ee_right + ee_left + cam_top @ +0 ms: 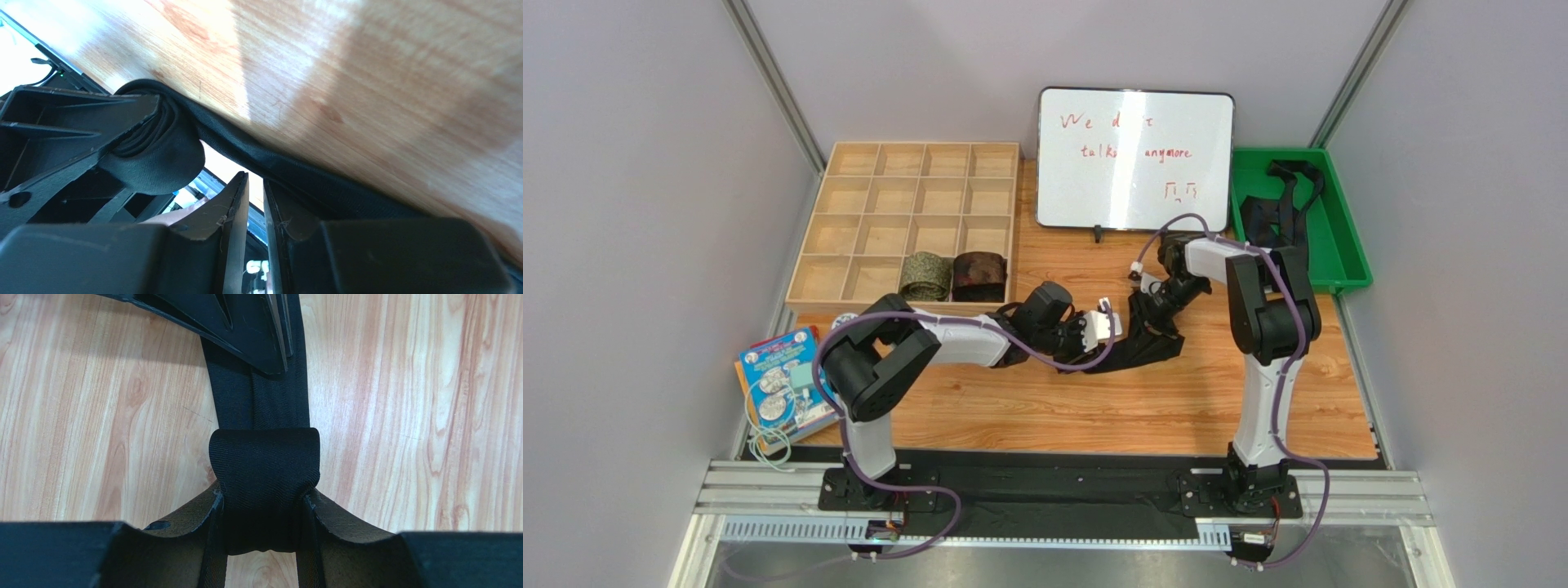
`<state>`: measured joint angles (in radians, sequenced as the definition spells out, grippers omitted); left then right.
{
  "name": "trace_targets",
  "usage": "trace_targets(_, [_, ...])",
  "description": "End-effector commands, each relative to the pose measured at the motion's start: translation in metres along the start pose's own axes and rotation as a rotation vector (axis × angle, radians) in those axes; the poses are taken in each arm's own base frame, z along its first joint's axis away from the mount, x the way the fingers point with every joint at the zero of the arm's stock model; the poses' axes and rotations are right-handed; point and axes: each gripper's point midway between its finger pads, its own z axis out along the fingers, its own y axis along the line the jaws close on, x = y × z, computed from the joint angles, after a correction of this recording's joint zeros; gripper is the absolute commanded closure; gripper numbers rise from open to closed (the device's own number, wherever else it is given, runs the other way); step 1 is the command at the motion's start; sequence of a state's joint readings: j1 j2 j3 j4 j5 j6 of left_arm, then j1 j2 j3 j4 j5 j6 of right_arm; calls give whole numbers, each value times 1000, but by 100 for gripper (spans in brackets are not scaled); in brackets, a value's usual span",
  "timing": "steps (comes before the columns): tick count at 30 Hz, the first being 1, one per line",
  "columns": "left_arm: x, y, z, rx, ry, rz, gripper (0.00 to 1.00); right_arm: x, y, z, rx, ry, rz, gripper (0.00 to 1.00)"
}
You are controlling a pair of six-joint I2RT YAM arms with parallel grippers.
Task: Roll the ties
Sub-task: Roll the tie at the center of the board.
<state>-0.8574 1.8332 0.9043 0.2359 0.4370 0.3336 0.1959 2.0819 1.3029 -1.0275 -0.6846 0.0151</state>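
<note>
Left claw (pixel 264 502) pinches the black tie (pixel 264 456) coil, frame bottom, likely anchoring it; right claw (pixel 253 184) nearly pressed together over the strip, grip unclear.

Red handwriting on the whiteboard (pixel 1135 159) reads "We", "talk" and "anymore"; the rest is illegible.

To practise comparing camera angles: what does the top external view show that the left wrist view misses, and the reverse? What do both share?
Top external only: the wooden tray holding an olive-green coil and a reddish-brown coil, the whiteboard, the green bin. Left wrist only: the rolled end of the black tie, clearly clamped in the left gripper. Both: the black tie on the wooden tabletop.
</note>
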Motion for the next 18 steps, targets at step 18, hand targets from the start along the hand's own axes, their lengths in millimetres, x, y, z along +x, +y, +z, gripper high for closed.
trace_targets(18, [61,3,-5,-9,294,-79,70,-24,75,-14,-273,-186,-171,50])
